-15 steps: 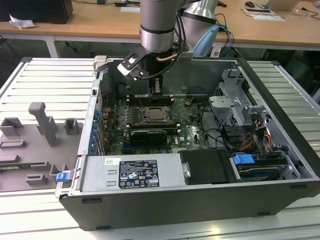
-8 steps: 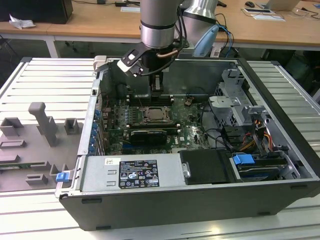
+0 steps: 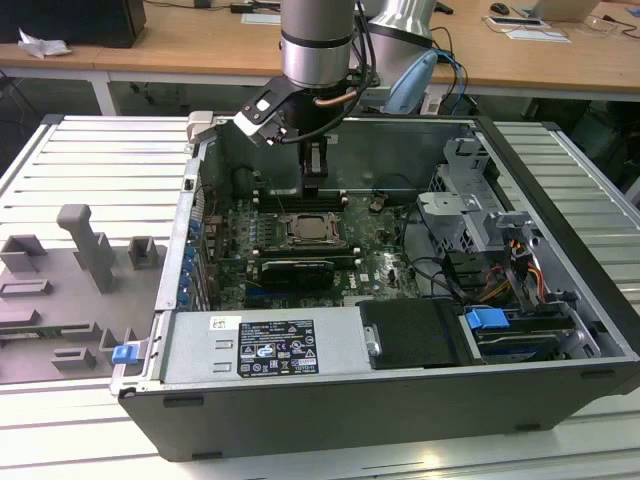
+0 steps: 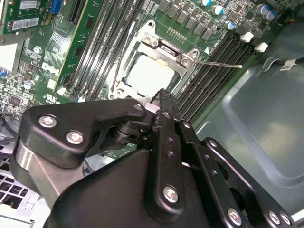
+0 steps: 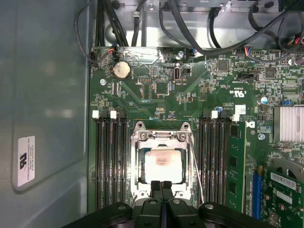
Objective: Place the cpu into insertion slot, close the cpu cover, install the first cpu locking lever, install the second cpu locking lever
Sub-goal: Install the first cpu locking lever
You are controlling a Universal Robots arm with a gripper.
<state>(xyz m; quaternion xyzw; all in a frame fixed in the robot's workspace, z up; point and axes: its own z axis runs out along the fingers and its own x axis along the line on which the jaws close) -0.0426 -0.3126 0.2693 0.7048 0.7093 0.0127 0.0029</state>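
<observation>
At the exterior view's far left, a grey moulded plastic fixture tray (image 3: 70, 285) lies on the pale slatted metal table (image 3: 100, 150). To its right stands the open black desktop computer case (image 3: 400, 420), with a small blue plastic latch (image 3: 124, 352) at its lower left corner and a grey power supply box with a white label (image 3: 275, 345) along its front edge.

Left of centre, the green motherboard (image 3: 375, 255) lies flat in the case. On it is the insertion slot (image 3: 296, 240), a square silver-rimmed socket with a long memory module just below it in the frame. The cpu (image 5: 164, 164), a thin square chip with a pale silvery face, sits inside the slot. The cpu cover (image 5: 162, 137), a silver metal frame plate with a square window, lies flat over the chip. A thin silver wire lever (image 4: 218, 63) juts from the socket across the long black memory slots (image 4: 213, 76); whether any lever is latched cannot be told.

The black two-fingered gripper (image 3: 312, 190) hangs from the silver arm just above the socket. In both wrist views the gripper (image 5: 161, 184) (image 4: 161, 93) has its fingertips pressed together with nothing between them, at the socket's edge; contact with the cover cannot be told.

Further right are a grey metal drive cage (image 3: 470, 200) and a blue plastic tab (image 3: 487, 320).
</observation>
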